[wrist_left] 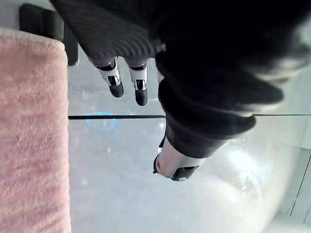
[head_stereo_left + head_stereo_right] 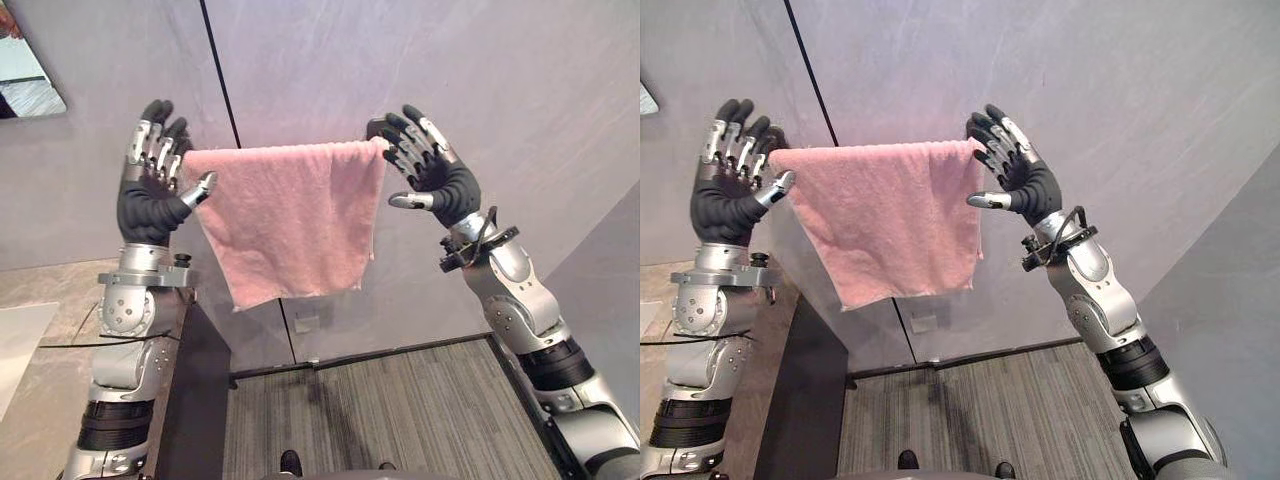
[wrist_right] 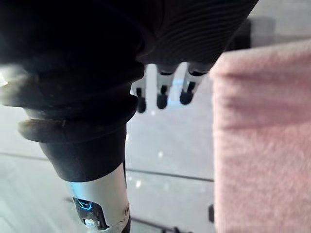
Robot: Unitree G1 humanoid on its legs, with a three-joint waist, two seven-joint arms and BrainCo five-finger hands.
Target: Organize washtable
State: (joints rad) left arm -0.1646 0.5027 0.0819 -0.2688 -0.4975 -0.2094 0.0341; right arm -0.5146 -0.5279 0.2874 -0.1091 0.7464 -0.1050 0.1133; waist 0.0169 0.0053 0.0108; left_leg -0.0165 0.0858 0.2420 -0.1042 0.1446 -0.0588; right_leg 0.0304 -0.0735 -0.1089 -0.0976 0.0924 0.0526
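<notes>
Left eye view, starting on the left: a corner of a mirror [image 2: 25,75] high on the wall, a pale stone countertop [image 2: 45,300] below it. Next comes the left hand [image 2: 150,195], raised, fingers straight and slightly fanned, thumb poking out towards the cloth, gripping nothing. Its own wrist camera backs that up: the fingertips [image 1: 116,90] hang free, with bare wall between them and the pink pile.

Centre stage is the pink towel [image 2: 285,215], draped high against the grey wall between the two hands. It seems to hang over a rail I cannot make out, though a dark bracket [image 1: 43,19] peeks past its end. It hangs crooked, lower edge slanting down to the left.

On the right, the right hand [image 2: 435,175] is up too, fingers extended and spread, tips just beside the towel's top corner, holding nothing.

The danger, I'd say, lies in pulling away. A fingertip or that left thumb could snag the pile and drag the towel sideways. With the drape uneven, it might slide off onto the carpet [image 2: 400,410].
</notes>
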